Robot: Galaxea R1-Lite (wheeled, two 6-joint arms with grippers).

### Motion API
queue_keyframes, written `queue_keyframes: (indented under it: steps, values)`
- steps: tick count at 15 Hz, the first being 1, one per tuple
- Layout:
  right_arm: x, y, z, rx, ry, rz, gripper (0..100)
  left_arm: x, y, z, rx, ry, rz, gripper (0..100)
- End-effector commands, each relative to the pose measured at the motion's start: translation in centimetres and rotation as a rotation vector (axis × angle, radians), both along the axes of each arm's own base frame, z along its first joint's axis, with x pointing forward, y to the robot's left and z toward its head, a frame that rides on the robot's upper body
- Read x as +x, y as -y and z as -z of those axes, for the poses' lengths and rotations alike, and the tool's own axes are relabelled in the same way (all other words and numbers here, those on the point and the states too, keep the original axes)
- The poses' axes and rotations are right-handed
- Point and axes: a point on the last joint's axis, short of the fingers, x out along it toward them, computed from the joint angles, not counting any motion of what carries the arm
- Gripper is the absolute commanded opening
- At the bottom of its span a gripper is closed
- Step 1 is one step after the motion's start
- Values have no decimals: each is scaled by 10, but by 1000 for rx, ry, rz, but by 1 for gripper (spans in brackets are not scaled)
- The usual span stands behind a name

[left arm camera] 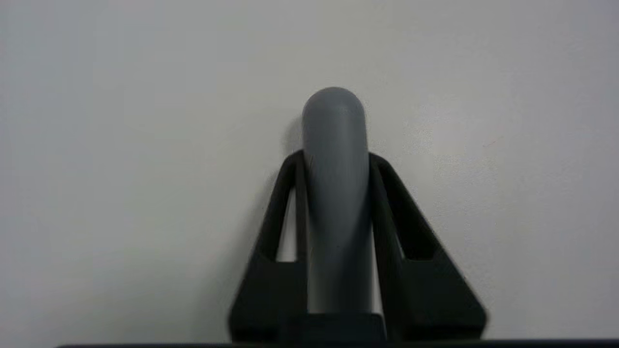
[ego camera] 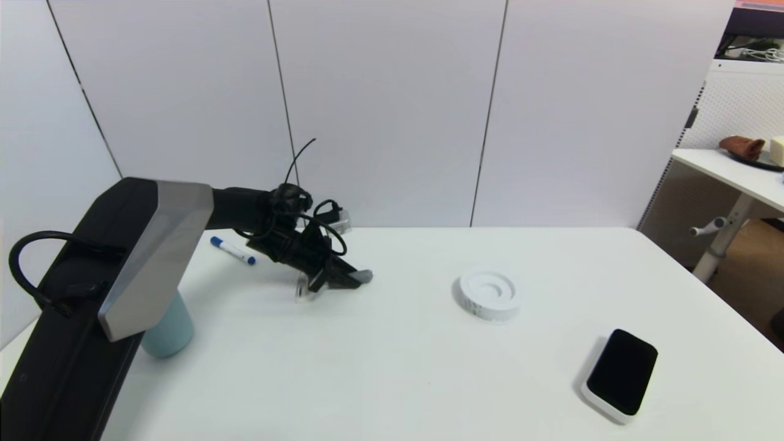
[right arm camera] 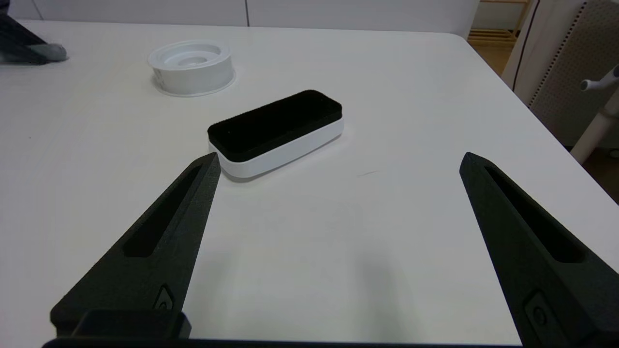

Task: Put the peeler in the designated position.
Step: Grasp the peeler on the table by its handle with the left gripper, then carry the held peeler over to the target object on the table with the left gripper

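Left gripper (ego camera: 349, 278) low over the white worktop (ego camera: 392, 367), left of centre, reaching in from the robot's left and angled down toward the surface. Jaws clenched on the peeler (left arm camera: 334, 193): in the left wrist view its grey rounded handle runs between the two black fingers (left arm camera: 391, 212) and pokes out past their tips, plain white worktop behind it. In the head view only the grey handle end shows beyond the fingertips, with a pale part under the gripper; cannot tell whether the peeler touches the surface. Blue-capped white marker (ego camera: 233, 250) lies behind the arm, toward the wall. Pale blue cup (ego camera: 168, 331) stands at the near left, partly hidden by the arm. White ring-shaped disc (ego camera: 489, 294) sits right of the gripper, apart from it. Black-topped white eraser block (ego camera: 620, 373) lies nearer and farther right. Right gripper (right arm camera: 338, 164) hovers above the worktop just short of the eraser, jaws released and spread wide, holding nothing.
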Motion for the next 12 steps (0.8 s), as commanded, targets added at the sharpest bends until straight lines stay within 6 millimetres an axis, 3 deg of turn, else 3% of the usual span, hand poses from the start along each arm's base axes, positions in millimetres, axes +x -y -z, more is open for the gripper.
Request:
queue_keyframes:
  steps: [1,4,8,12]
  values:
    - [0,0,0,0,-1,-1,100,-3,-1,-13,-3,23,3,0]
    - [0,0,0,0,1,-1,100,-23,-6,-74,-25,105,-9,0]
    - [0,0,0,0,1,-1,100,-83,-25,-189,-20,270,-131,0]
    - [0,0,0,0,-1,-1,100,-145,-85,-273,83,444,-591,0]
